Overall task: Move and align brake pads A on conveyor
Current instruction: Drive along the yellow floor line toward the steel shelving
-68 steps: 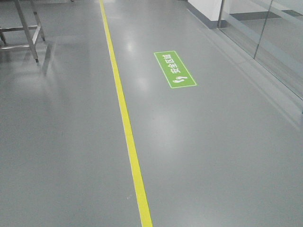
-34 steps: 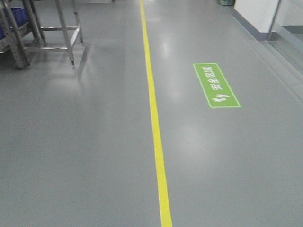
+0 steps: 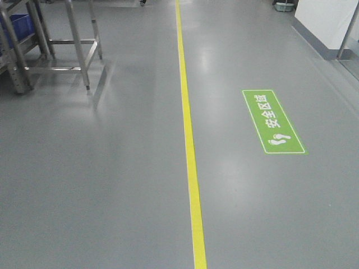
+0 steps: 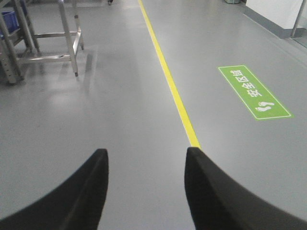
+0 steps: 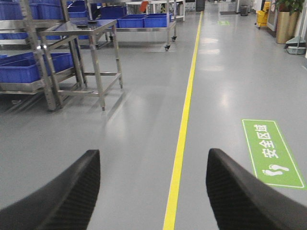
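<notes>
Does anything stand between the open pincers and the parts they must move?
Cannot tell: no pads or conveyor show in any view. Ahead of the left pincer and right pincer lies bare floor with a yellow line; a steel table stands off left.

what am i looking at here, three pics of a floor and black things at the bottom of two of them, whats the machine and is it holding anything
This is a two-armed robot on a wheeled base. One picture comes from a camera on its body facing forward. The other two come from cameras on its wrists, looking out past the hands.

The black shapes are the fingers of each hand: the left gripper and the right gripper. Both are open with only floor showing between the fingers, so nothing is held.

All three views show a grey floor with a yellow line and a green sign with footprints on it. Off to the left stand a steel table and blue crates on shelves. What the robot is meant to work on is not in view.
</notes>
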Controlling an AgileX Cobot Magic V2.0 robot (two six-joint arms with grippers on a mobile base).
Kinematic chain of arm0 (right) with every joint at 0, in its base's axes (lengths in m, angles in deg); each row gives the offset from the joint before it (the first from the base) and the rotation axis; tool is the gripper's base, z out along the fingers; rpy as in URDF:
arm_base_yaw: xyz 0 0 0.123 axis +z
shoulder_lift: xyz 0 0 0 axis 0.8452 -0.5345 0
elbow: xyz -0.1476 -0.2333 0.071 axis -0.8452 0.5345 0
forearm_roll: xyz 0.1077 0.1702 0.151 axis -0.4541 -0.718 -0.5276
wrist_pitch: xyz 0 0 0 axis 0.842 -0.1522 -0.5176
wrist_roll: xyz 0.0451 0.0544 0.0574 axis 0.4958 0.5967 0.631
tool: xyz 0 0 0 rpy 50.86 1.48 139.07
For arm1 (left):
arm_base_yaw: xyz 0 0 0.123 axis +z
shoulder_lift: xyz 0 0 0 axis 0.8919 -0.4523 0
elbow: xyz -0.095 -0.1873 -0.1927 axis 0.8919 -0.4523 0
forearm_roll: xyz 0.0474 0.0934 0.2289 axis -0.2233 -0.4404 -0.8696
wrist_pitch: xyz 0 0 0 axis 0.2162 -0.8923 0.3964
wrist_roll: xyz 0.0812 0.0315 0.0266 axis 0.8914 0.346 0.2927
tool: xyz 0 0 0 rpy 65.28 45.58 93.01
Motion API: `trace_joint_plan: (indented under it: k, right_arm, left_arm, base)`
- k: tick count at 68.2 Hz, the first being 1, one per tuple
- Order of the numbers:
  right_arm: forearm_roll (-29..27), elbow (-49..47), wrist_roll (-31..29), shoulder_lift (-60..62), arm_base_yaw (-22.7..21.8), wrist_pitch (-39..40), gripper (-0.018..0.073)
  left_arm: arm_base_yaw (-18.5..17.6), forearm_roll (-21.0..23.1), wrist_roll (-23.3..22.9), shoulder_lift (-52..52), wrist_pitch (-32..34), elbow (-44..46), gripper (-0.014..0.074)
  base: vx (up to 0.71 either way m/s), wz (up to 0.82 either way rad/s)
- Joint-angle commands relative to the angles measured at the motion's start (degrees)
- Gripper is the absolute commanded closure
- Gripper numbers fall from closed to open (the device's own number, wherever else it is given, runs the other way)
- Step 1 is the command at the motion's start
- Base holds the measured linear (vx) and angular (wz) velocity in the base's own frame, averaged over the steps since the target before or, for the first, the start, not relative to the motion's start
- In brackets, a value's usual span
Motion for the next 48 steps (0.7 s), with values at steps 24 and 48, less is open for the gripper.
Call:
trace_joint_plan:
  k: [24,48]
  right_arm:
    - [0.2,-1.5,0.0,-0.6,-0.3,4.4,0.0107]
    - [0.2,-1.5,0.0,-0.6,-0.3,4.4,0.0107]
  left_arm:
    - [-0.2,0.4,-0.1,-0.8,4.2,1.2,0.0234]
    - [-0.2,0.4,-0.1,-0.8,4.2,1.2,0.0234]
  base:
    - [0.6,-0.16]
    - [0.66,-0.02]
